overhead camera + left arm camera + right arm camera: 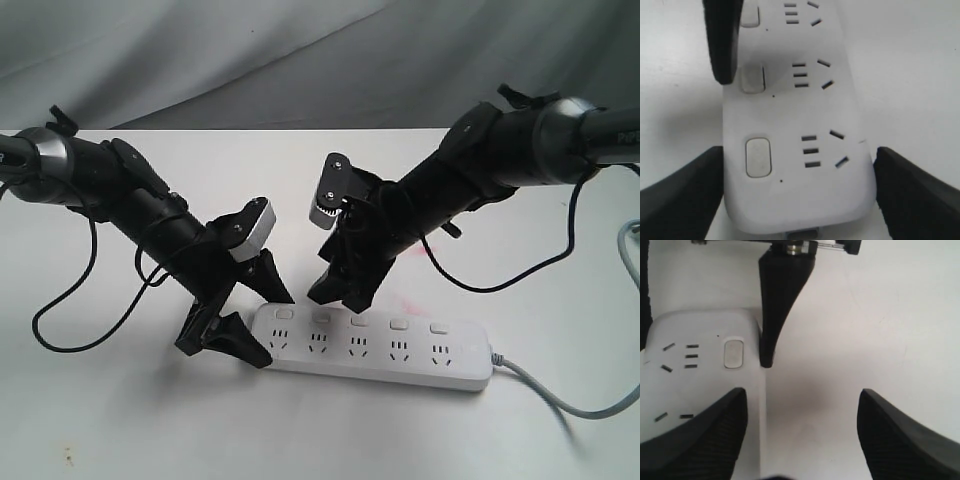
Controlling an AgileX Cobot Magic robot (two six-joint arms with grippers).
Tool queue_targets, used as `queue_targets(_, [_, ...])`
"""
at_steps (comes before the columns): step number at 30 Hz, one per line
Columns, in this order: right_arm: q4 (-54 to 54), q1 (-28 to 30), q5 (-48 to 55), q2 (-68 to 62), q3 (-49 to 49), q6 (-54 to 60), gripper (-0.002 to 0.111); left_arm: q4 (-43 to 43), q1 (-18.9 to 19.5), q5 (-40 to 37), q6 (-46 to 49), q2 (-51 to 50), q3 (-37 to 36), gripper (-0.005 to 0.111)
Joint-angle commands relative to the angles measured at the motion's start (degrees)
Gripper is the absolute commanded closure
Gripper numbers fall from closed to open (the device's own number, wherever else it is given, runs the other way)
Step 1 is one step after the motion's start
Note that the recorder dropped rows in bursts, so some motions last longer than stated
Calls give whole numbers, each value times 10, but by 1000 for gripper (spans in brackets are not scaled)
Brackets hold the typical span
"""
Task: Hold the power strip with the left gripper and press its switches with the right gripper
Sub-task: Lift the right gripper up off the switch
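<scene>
The white table [120, 420] fills most of what we see, ending at twelve o'clock against a grey cloth [200, 60]. The two arms lean in from ten and two o'clock.

The power strip [375, 348] lies flat near six o'clock, its length running from nine to three. Its grey cord [560, 398] leaves the three o'clock end and trails off toward four.

The left gripper [275, 330] straddles the nine o'clock end. In its wrist view, its fingers [690, 190] sit against both long sides, so we judge the hold made.

The right gripper [338, 298] hangs with jaws spread wide and nothing between them. One finger is over the strip beside the second button from the held end, and the other is over bare table. Whether that finger touches plastic, we cannot tell.

The switches [360, 322] line the strip's twelve o'clock edge, and none shows as pressed. We take it that holding is done and pressing is all left.

Room is tight at the held end, where the two claws stand close. Toward three o'clock the buttons lie uncovered and the table is bare. The cord is the one thing to steer clear of.
</scene>
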State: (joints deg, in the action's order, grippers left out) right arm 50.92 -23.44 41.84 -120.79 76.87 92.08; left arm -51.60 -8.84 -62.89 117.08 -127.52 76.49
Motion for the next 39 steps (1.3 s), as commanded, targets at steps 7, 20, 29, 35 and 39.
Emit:
queue_targets(7, [11, 0, 19, -10, -4, 5, 49, -1, -4, 0, 1, 0, -2, 107])
queue_targets(20, [5, 0, 20, -14, -4, 5, 49, -1, -4, 0, 2, 0, -2, 107])
queue_targets(29, [-11, 0, 14, -29, -4, 1, 49, -1, -4, 0, 2, 0, -2, 107])
queue_targets(35, [-48, 0, 6, -29, -4, -12, 49, -1, -4, 0, 2, 0, -2, 107])
queue_targets(39, [-60, 0, -8, -29, -5, -12, 49, -1, -4, 0, 2, 0, -2, 107])
